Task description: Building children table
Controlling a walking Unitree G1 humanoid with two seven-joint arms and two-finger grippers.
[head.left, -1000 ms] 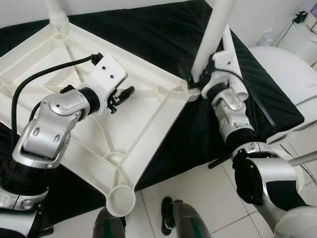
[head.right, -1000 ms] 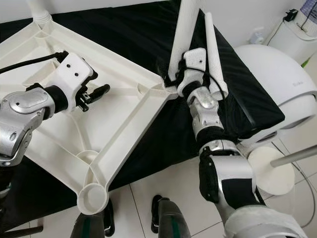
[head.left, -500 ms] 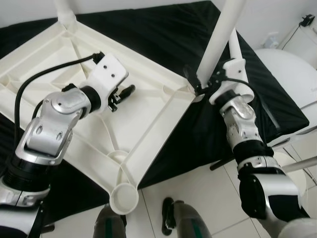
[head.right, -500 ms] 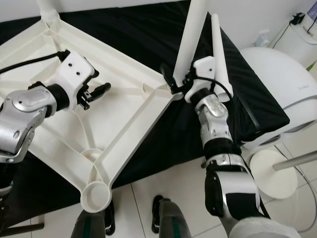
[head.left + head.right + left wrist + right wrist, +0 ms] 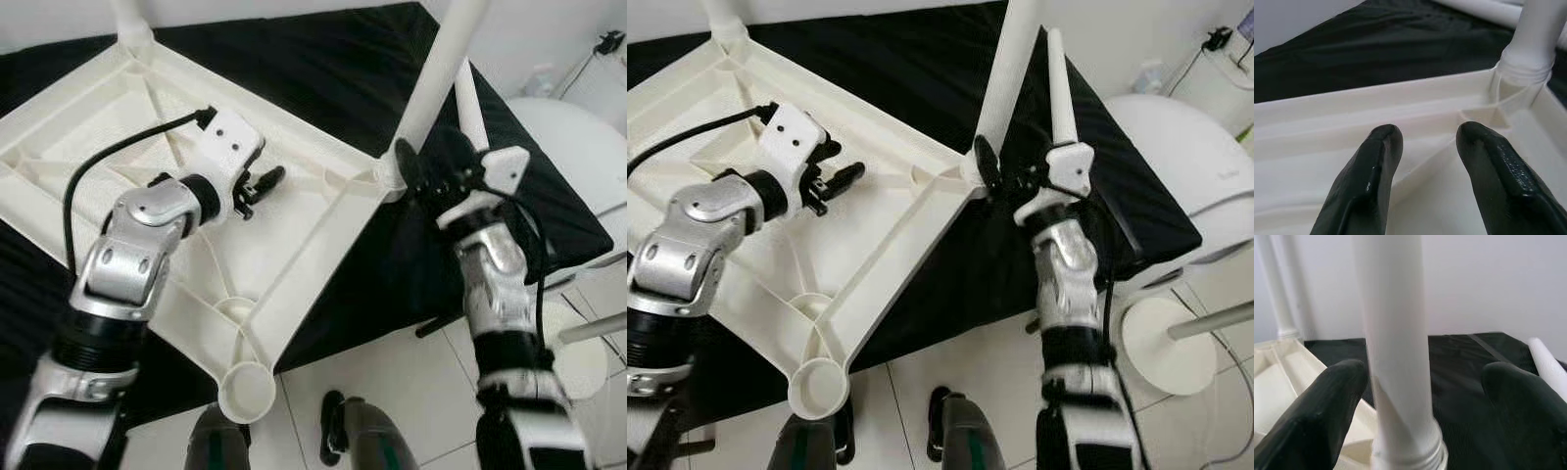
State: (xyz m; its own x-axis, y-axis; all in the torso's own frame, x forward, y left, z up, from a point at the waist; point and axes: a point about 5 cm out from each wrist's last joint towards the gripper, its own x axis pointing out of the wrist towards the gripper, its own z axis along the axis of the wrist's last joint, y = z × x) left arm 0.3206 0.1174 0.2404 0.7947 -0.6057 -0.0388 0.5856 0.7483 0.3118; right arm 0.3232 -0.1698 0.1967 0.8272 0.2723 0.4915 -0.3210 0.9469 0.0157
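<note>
You have one white children's table top [image 5: 294, 245] lying upside down on a black-covered surface [image 5: 323, 69], its ribbed underside facing up. Two white legs stand in its corner sockets: one at the far corner [image 5: 130, 22] and one at the right corner [image 5: 436, 73]. A third leg [image 5: 1059, 83] lies loose on the black cover just beyond that right corner. One empty round socket [image 5: 247, 392] shows at the near corner, over the tiled floor [image 5: 411, 382]. Your left pincer [image 5: 266, 182] hovers over the underside of the top, near a rib, with its two black fingers [image 5: 1371, 181] parted and nothing between them; in the left wrist view they point toward the right-corner leg [image 5: 1537, 34]. Your right pincer [image 5: 1004, 171] is at the base of that right-corner leg, its two fingers [image 5: 1317, 416] spread wide beside the leg [image 5: 1396, 347] without clearly pressing it. A white rounded appliance [image 5: 1176, 166] stands to the right of the black surface, and two dark shoes [image 5: 338, 441] show on the floor below.
</note>
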